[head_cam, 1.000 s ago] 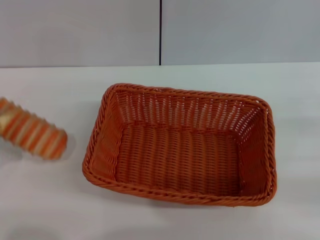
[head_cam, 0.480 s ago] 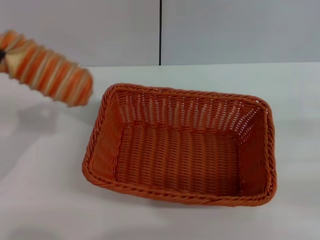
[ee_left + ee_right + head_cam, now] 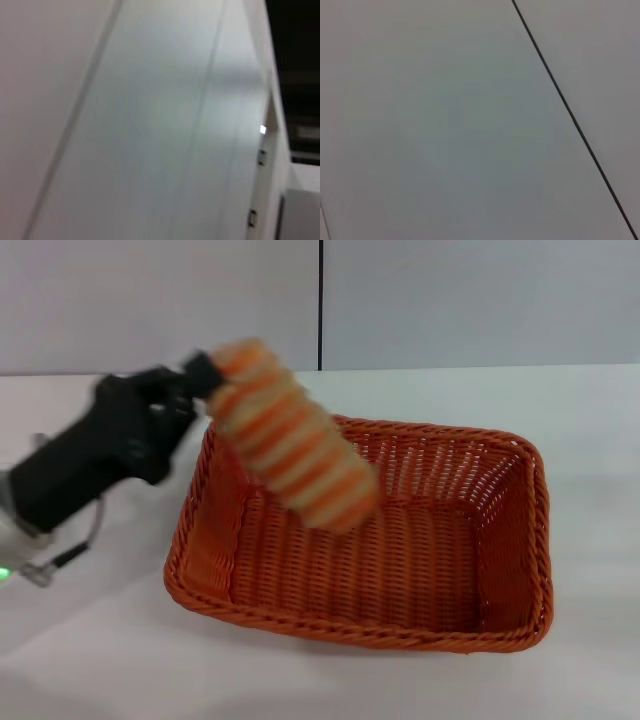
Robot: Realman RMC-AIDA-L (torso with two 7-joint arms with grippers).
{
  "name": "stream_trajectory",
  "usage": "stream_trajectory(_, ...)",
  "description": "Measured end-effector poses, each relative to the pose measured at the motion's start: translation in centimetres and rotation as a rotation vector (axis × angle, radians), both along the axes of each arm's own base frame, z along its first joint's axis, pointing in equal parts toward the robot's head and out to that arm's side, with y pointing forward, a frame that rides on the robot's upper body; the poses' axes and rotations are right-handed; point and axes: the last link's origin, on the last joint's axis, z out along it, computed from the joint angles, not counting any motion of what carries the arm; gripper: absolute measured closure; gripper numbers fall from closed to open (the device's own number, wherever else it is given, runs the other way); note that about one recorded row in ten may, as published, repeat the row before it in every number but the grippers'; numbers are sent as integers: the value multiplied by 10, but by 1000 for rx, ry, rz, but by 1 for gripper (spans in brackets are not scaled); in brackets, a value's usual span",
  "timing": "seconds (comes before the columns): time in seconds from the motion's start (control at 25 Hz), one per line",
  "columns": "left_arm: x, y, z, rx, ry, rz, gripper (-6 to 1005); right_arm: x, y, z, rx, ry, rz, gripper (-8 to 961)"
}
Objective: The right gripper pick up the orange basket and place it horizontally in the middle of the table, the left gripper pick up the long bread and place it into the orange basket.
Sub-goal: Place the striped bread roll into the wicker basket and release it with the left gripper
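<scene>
Jaws of the left gripper (image 3: 205, 375): closed on the upper, far end of the long bread (image 3: 290, 448); the grip point is partly blurred, but the loaf is carried clear of every surface, so a hold is inferred. The loaf is tilted, its free end lower and pointing toward the basket's interior.

Change noted against the head views of the last second: the loaf was low at the left edge of the tabletop (image 3: 110, 660), then raised near the far left, and is now brought over the left half of the orange basket (image 3: 500, 630). The left arm, previously out of view, has come in from the left edge.

Orange basket: unmoved across all three head views, lying with its long side across the middle of the tabletop. The basket step is judged complete.

Right gripper: not seen in any current view; its wrist camera shows only grey wall with a dark seam.

Judgement: transport is nearly done. Remaining: lowering the loaf inside the rim, then release. The tilt could let the low end land first.
</scene>
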Motion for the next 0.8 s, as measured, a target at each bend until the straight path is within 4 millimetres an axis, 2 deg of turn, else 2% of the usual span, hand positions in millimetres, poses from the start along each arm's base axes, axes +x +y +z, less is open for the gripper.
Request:
stream_trajectory(0.32,12,3,-22,-92,64,-56,970,-3,5,-1,-6,-1,10,545)
stream_trajectory(0.48,13,3,-25,-107,79,-62,969,-3,5,-3,-10,5,11,545)
stream_trajectory(0.68,11,2,-25,-114,76,-48,911,-3,6,-3,-10,7,10,545)
stream_trajectory(0.8,5,-2,-22,-79,68,-31,697,-2,6,-1,2,13,-1,545)
